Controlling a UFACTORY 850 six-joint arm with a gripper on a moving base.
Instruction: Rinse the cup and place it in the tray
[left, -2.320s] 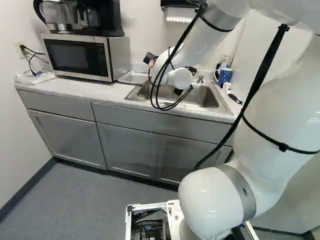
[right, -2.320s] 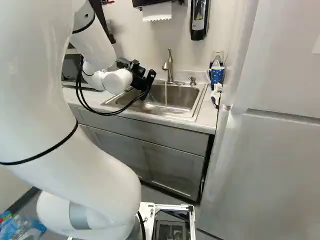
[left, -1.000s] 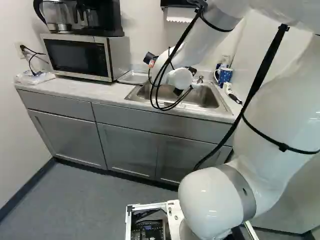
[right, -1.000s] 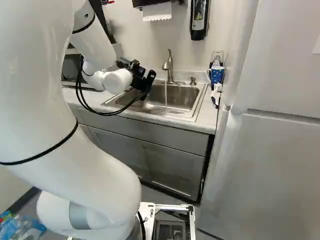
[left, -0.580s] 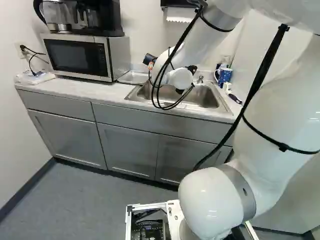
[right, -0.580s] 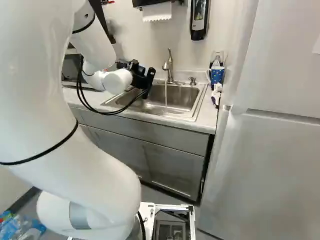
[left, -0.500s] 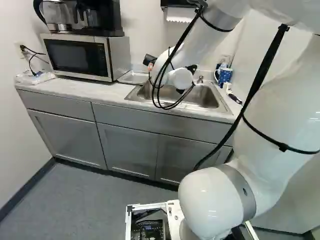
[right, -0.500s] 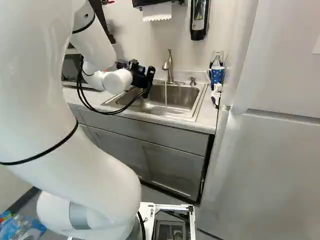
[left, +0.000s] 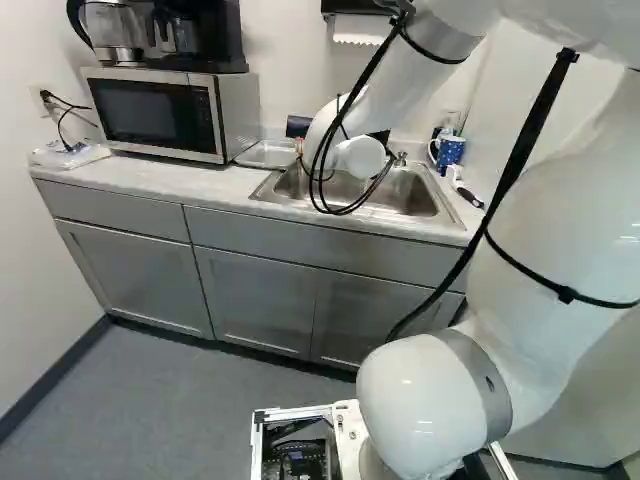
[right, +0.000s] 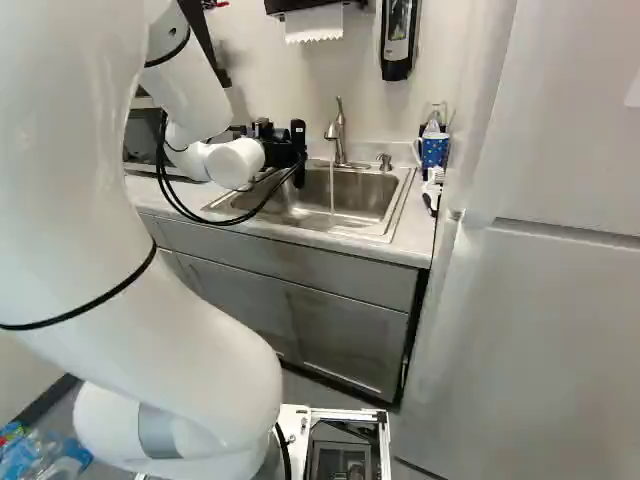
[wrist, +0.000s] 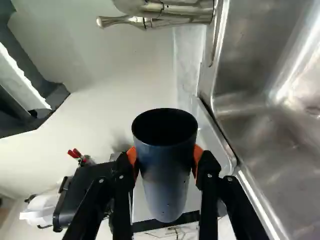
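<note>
1. Right base view: the black gripper (right: 275, 150) is seen from behind at the far left part of the sink (right: 372, 205); its fingertips are hidden.
2. Wrist view: jaws clenched on the dark blue cup (wrist: 167, 170), one orange pad (wrist: 198, 159) bearing on either side. The pads are mostly covered by the cup and fingers.
3. The cup's mouth faces the camera; its interior is too dark to inspect.
4. Right base view: water runs from the faucet (right: 337, 130) into the sink, well to the side of the gripper. In the wrist view the faucet is cut off.
5. Left base view: a shallow metal tray (left: 262, 155) sits between microwave (left: 165, 115) and sink, its right end obscured by arm and cables. In the wrist view the cup masks part of it; contact between them cannot be determined.
</note>
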